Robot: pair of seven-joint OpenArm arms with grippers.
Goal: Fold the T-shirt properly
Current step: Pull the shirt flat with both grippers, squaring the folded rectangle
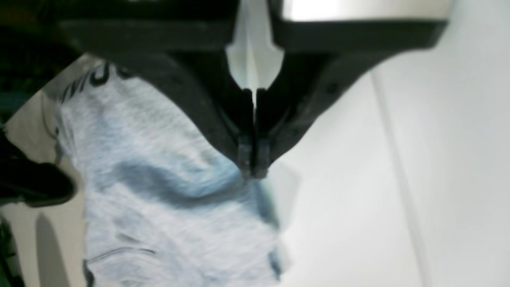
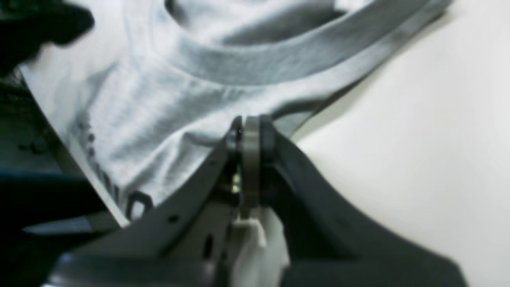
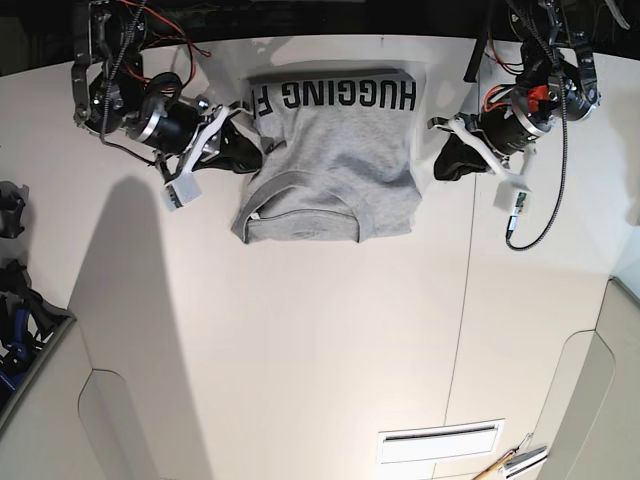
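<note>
While fingers (image 1: 254, 167) pinch T-shirt (image 3: 335, 160) edge.

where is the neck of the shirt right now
In the base view the collar sits at the near edge of the folded T-shirt, toward the left, away from the black lettering at the table's far edge, nearer the right gripper.

Base looks straight down; wrist views sit close, sharing the T-shirt (image 3: 335, 165).

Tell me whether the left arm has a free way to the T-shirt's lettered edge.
Probably yes: the left gripper sits shut beside the T-shirt, nothing lying between it and the lettering nearby.
</note>
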